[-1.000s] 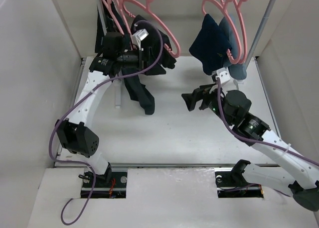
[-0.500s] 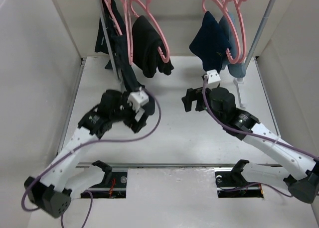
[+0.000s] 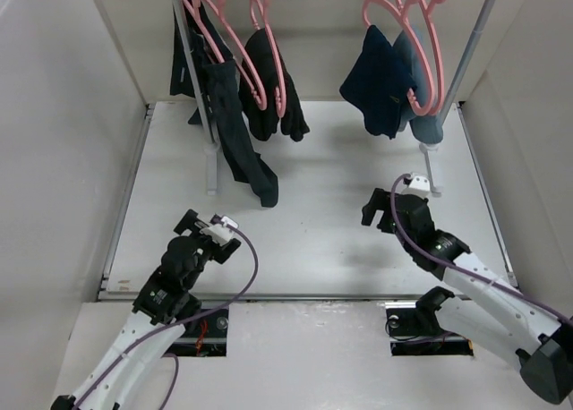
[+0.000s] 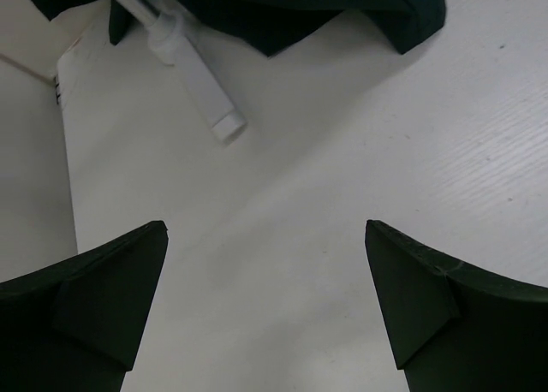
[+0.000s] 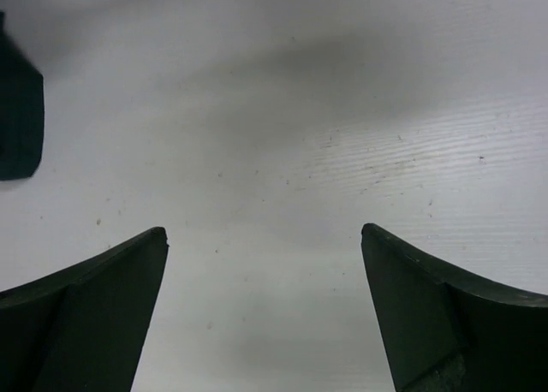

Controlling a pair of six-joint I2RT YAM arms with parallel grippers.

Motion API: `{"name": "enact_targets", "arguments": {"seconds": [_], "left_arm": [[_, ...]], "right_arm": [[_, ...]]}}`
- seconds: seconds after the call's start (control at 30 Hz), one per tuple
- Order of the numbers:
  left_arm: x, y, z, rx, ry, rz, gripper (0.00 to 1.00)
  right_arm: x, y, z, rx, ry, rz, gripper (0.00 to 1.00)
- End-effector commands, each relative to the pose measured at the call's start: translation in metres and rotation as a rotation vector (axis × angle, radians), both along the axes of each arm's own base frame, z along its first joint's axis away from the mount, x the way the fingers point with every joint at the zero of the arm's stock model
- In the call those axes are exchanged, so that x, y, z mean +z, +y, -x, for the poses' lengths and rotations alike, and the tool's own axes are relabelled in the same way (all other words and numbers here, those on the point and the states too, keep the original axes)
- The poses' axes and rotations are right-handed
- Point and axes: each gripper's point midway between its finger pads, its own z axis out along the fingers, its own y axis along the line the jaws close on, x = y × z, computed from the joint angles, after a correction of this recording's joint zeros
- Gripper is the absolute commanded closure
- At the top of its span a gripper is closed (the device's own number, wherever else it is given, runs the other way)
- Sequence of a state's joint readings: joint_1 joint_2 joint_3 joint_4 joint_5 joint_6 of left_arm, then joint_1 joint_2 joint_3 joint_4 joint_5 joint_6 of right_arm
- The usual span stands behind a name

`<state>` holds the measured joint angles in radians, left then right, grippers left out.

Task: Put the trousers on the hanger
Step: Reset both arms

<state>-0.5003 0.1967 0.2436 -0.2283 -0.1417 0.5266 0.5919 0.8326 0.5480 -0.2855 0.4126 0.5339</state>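
Black trousers (image 3: 271, 101) hang folded over a pink hanger (image 3: 265, 61) on the rail at the back left. Beside them a second black pair (image 3: 235, 132) hangs with one long leg reaching the table; its end shows in the left wrist view as dark fabric (image 4: 300, 15). My left gripper (image 3: 204, 229) sits low near the front left, open and empty, far from the rail. Its jaws stand wide over bare table in the left wrist view (image 4: 265, 229). My right gripper (image 3: 372, 209) is open and empty over the table's right half (image 5: 264, 231).
A navy garment (image 3: 376, 79) and a blue-grey one (image 3: 421, 119) hang on pink hangers at the back right. The rack's left foot (image 3: 212, 179) (image 4: 201, 92) and right post (image 3: 461, 65) stand on the table. White walls close in both sides.
My left arm has pulled back from the hanger at the rail down to the front left. The right arm has also drawn back toward the front. The trousers stay hanging.
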Motion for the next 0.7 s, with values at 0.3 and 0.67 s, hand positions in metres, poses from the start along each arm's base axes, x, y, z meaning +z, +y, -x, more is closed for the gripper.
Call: {"name": "enact_targets", "arguments": {"seconds": [0.3,0.67], "left_arm": [[0.015,0.029,-0.022,0.208,-0.103,0.065,0.0],[0.013,0.028,-0.022,0.197,-0.096,0.054,0.0]], "right_arm": [[0.034,-0.02,-0.001,-0.166,-0.127,-0.152,0.01],[0.038,-0.024,0.0,-0.185,-0.147,-0.165,0.01]]}}
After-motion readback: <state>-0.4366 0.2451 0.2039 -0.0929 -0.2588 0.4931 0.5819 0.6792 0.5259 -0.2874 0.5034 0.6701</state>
